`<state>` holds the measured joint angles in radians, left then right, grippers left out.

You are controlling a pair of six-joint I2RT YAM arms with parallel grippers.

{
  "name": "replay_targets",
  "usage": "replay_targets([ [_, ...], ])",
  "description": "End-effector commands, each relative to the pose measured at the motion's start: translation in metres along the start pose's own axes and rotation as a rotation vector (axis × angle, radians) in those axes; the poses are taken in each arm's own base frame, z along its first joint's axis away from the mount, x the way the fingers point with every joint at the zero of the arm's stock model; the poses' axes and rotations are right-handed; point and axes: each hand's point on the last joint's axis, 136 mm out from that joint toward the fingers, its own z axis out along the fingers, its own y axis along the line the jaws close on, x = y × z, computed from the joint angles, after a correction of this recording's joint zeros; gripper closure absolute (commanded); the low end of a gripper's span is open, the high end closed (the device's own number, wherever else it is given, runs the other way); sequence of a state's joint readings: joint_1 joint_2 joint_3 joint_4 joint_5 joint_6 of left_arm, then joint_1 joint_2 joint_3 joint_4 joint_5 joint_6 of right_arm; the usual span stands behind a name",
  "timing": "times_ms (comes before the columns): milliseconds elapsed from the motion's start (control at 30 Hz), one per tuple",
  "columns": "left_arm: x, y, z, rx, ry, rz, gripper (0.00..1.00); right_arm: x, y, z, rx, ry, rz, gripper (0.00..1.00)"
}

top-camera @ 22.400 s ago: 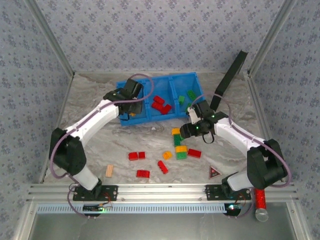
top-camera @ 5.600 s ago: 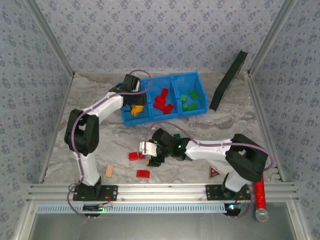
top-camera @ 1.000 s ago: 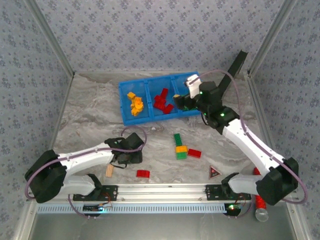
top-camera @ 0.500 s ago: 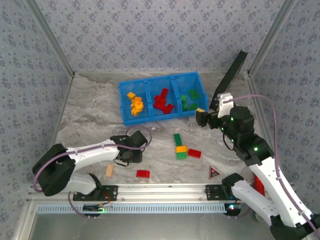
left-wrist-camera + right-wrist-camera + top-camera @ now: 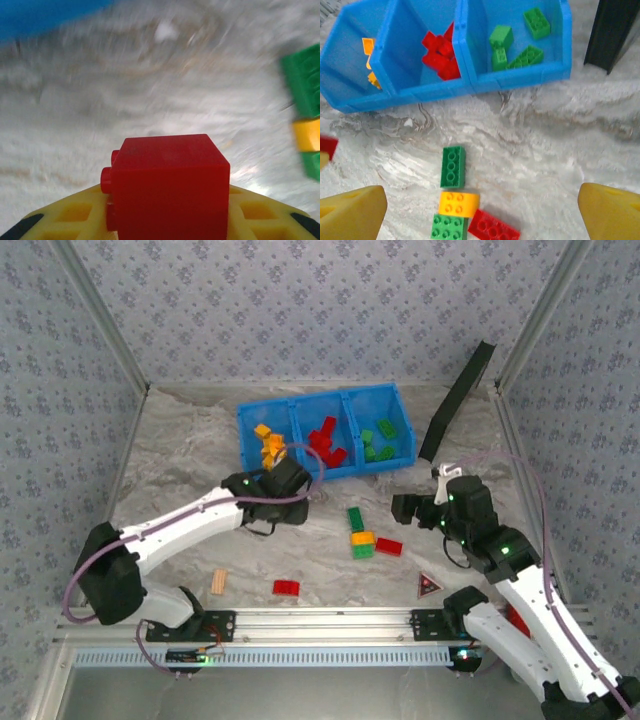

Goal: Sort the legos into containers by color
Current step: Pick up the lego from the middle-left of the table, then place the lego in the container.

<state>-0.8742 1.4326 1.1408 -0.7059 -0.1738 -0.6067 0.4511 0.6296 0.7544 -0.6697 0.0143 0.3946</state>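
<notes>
Left wrist view: left jaws pinching a red brick over the desk just short of the blue bin, right jaws spread wide; a mistimed release risks a wrong-colour drop.

No legible text, number or brand on anything in view. Closest to a sign: the dark triangle at the near right of the table, which carries a red mark, possibly a symbol, too small to make out. Stud tops of the green brick and the faces of the red brick read blank, though the left wrist view is blurred.
</notes>
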Motion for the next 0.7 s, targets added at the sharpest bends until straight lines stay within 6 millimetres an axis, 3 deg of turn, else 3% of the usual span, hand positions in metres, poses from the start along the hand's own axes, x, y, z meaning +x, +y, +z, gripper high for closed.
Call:
replay_targets([
  [0,-0.039,-0.004,-0.005,-0.042,-0.070,0.100,0.70,0.022,-0.004,-0.001,-0.012,0.039,0.098,0.00],
  [200,-0.112,-0.015,0.000,-0.047,-0.191,0.112,0.71,0.041,-0.009,0.005,-0.008,0.079,0.134,0.00],
  [300,-0.139,-0.018,0.009,-0.039,-0.226,0.102,0.71,0.051,-0.013,0.010,0.002,0.107,0.149,0.00],
  [433,-0.162,-0.017,0.029,-0.038,-0.219,0.097,0.72,0.061,-0.014,0.019,-0.001,0.132,0.149,0.00],
  [667,-0.184,-0.029,0.069,-0.030,-0.171,0.110,0.72,0.070,-0.025,0.032,0.056,0.165,0.131,0.00],
])
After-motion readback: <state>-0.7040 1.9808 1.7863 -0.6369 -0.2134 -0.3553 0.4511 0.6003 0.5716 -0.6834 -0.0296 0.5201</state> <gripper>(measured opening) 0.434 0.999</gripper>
